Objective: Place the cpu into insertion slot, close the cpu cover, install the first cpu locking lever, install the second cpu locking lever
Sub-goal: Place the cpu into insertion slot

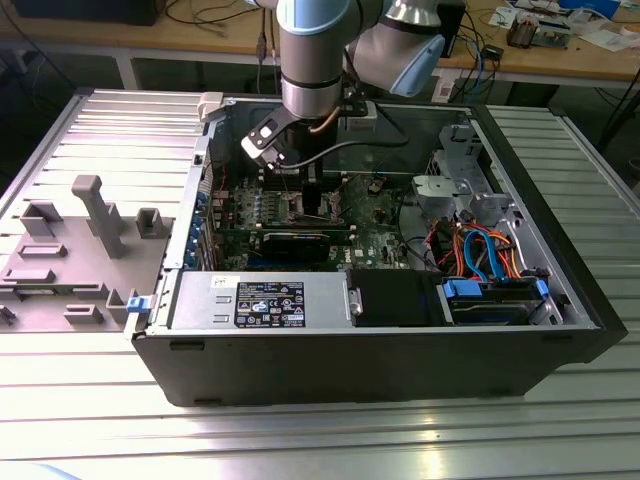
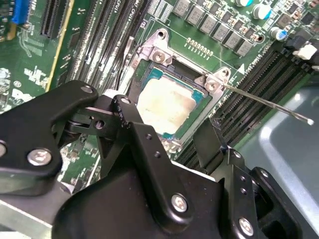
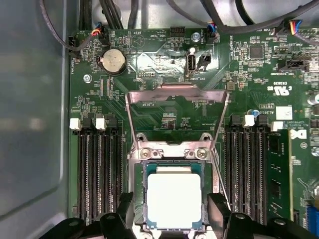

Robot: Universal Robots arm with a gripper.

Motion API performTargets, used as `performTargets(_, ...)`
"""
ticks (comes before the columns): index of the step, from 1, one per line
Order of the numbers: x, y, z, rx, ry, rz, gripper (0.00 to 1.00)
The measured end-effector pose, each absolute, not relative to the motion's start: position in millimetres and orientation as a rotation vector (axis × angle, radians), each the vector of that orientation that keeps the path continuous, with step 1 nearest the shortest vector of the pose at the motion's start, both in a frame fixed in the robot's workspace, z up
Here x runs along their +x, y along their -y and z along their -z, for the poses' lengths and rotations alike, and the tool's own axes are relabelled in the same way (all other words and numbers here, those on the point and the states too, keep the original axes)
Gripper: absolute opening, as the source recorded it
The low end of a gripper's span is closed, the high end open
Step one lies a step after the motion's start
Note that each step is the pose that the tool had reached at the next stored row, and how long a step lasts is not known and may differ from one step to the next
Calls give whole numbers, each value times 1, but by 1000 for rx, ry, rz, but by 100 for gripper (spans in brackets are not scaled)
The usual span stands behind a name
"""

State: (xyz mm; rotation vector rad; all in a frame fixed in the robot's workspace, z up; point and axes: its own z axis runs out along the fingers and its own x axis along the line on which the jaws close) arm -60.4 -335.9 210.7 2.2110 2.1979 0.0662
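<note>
The cpu (image 3: 174,200) (image 2: 167,103) lies flat in the insertion slot (image 3: 172,152) (image 2: 155,53) on the green motherboard (image 1: 380,235). The cpu cover (image 3: 177,94) is swung back, off the socket. A thin locking lever (image 2: 264,103) sticks out free from one socket corner. My gripper (image 3: 173,215) (image 2: 168,118) (image 1: 316,200) hovers just over the socket, open. Its black fingers (image 3: 125,211) stand on either side of the chip with a small gap to it.
Long black memory slots (image 3: 99,174) flank the socket on both sides. A coin battery (image 3: 113,60) sits beyond the cover. In the case are a power supply (image 1: 260,300) and a drive bay with blue and orange cables (image 1: 490,260). A grey fixture (image 1: 70,250) lies on the exterior view's left.
</note>
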Motion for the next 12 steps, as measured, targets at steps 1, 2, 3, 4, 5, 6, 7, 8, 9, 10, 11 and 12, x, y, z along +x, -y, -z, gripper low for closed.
performTargets(1, -60, 336, -215, 2210, -2197, -63, 69)
performTargets(2, -60, 336, -218, 2210, -2197, -61, 68)
performTargets(3, -60, 336, -224, 2210, -2197, -58, 61)
performTargets(4, -60, 336, -226, 2209, -2196, -55, 61)
performTargets(5, -60, 336, -228, 2209, -2196, -52, 61)
performTargets(6, -60, 336, -229, 2208, -2195, -50, 55)
performTargets(7, -60, 336, -230, 2208, -2195, -49, 49)
performTargets(8, -60, 336, -230, 2208, -2195, -48, 43)
performTargets(9, -60, 336, -230, 2206, -2196, -48, 37)
performTargets(10, -60, 336, -230, 2201, -2202, -48, 31)
performTargets(11, -60, 336, -230, 2193, -2210, -48, 31)
performTargets(12, -60, 336, -230, 2186, -2216, -48, 25)
